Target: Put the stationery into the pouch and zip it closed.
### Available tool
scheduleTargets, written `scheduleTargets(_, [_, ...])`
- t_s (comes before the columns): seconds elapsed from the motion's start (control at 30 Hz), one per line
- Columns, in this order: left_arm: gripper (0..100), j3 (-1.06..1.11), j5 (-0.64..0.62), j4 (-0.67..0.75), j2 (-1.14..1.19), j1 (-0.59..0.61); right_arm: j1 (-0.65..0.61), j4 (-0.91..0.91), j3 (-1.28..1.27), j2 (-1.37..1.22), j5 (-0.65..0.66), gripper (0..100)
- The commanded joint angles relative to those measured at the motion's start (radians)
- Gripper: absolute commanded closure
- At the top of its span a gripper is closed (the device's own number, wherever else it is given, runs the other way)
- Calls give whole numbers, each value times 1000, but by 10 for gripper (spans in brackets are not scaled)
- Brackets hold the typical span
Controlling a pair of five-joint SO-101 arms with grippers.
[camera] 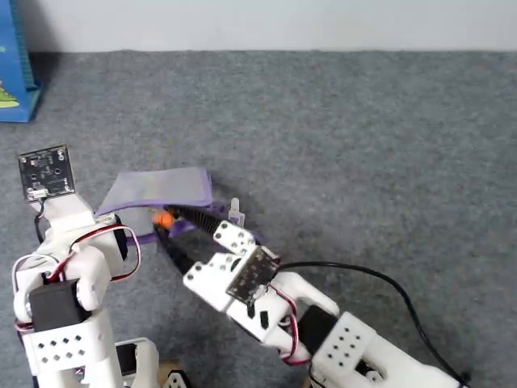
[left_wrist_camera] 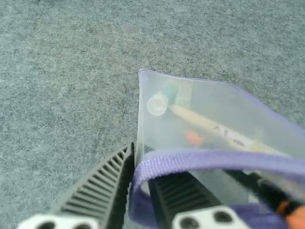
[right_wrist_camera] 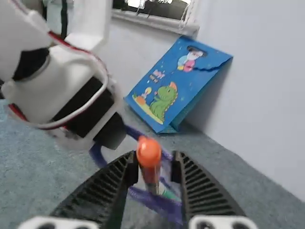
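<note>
The translucent pouch (camera: 161, 190) with purple trim lies on the grey carpet between the two arms. In the left wrist view my left gripper (left_wrist_camera: 138, 183) is shut on the purple rim of the pouch (left_wrist_camera: 209, 119), holding the mouth up. A pencil (left_wrist_camera: 214, 129) and other small pieces show through its wall. My right gripper (camera: 164, 223) is at the pouch mouth, partly open around an orange-capped pen (camera: 162, 217). In the right wrist view that pen (right_wrist_camera: 148, 152) stands upright between the fingers of the right gripper (right_wrist_camera: 151, 168), just above the purple rim (right_wrist_camera: 157, 202).
A blue gift bag (camera: 12, 73) with a dinosaur print (right_wrist_camera: 162, 105) stands against the wall at the far left. A small white piece (camera: 235, 212) lies by the pouch's right end. The left arm's body (right_wrist_camera: 62, 95) is close in front of the right gripper. Open carpet stretches to the right.
</note>
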State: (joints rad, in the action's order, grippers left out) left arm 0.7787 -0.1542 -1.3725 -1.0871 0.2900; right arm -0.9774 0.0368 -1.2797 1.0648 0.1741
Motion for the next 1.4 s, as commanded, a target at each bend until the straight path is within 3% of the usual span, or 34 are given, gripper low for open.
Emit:
scheduleTargets(0.0, [990,-42,-9,-3,-5,5,-8,-248,135,110,-26,729])
scheduleTargets(0.3, [990,-42,-9,-3,-5,6,222,-638,359,197,-276,777])
scheduleTargets(0.57, [990,-62,-20,5,-5,66,374,-776,371,117,-362,949])
scheduleTargets(0.93, [990,-116,-48,-26,-112,97,427,-745,411,-463,-396,786])
scheduleTargets(1.37, [990,-27,-26,-3,-203,37,374,-722,750,-1010,-453,791])
